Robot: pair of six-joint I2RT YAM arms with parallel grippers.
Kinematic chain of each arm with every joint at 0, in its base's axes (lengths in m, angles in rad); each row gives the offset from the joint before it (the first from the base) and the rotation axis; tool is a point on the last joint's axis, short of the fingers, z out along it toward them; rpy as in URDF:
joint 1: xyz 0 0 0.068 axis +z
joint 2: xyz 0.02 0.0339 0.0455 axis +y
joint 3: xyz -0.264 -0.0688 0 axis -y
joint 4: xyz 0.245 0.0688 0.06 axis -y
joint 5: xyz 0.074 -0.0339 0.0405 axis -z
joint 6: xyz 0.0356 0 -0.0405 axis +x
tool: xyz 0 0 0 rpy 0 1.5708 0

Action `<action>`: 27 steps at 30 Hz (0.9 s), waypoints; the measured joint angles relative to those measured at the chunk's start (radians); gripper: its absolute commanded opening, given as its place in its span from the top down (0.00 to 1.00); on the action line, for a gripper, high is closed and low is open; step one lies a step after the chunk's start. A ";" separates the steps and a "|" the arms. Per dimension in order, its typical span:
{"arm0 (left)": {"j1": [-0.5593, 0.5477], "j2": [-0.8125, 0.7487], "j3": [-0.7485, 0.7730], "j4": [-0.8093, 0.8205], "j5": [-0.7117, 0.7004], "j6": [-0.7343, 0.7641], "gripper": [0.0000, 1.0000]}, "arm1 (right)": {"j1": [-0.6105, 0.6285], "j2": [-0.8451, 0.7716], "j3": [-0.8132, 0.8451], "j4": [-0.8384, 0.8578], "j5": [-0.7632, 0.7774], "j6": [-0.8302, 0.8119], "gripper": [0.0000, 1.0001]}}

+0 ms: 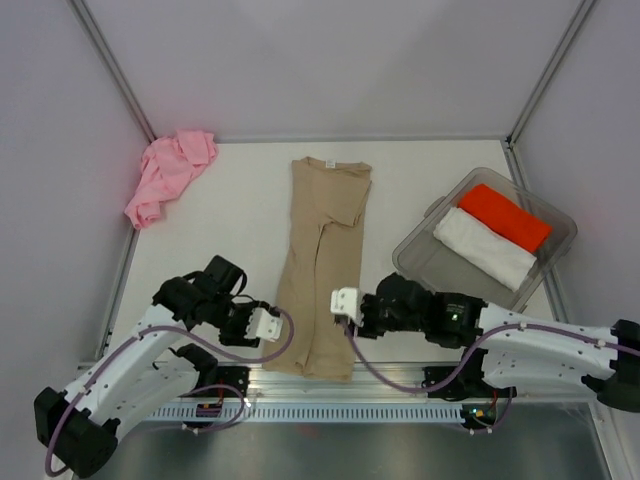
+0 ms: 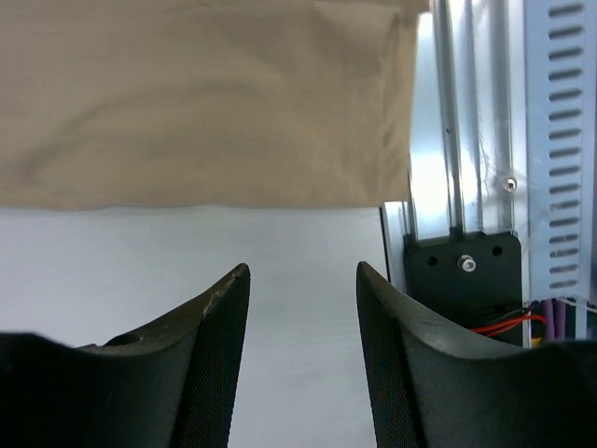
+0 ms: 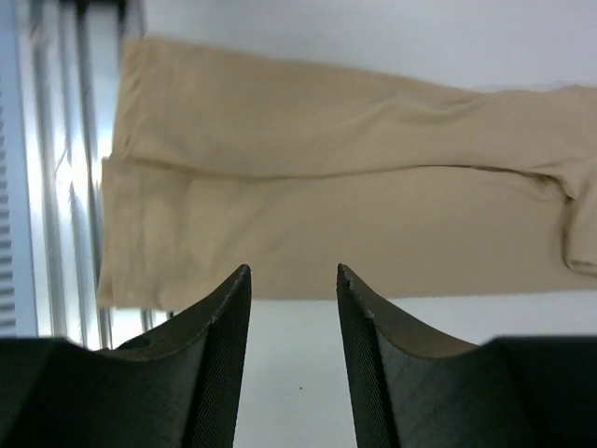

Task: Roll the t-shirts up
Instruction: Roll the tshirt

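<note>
jaws parted, empty: left gripper [image 2: 303,280] and right gripper [image 3: 294,280] flank tan t-shirt [image 1: 325,270] (pink t-shirt [image 1: 170,175], bin [image 1: 418,255] apart).

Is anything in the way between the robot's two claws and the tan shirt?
No, nothing visible. The left gripper and right gripper sit open on either side of the tan t-shirt at its near end, with nothing between each one and the cloth.

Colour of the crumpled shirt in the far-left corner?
The shirt is light pink; clearest in the top view.
</note>
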 measured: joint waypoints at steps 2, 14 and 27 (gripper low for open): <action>-0.008 -0.067 -0.076 -0.010 0.002 0.073 0.44 | 0.101 0.072 -0.006 -0.058 0.005 -0.101 0.54; -0.012 -0.288 -0.329 0.021 0.051 0.546 0.31 | 0.369 0.283 -0.114 -0.159 0.058 -0.376 0.50; -0.208 -0.003 -0.333 0.195 0.066 0.464 0.27 | 0.413 0.376 -0.140 0.007 0.080 -0.428 0.49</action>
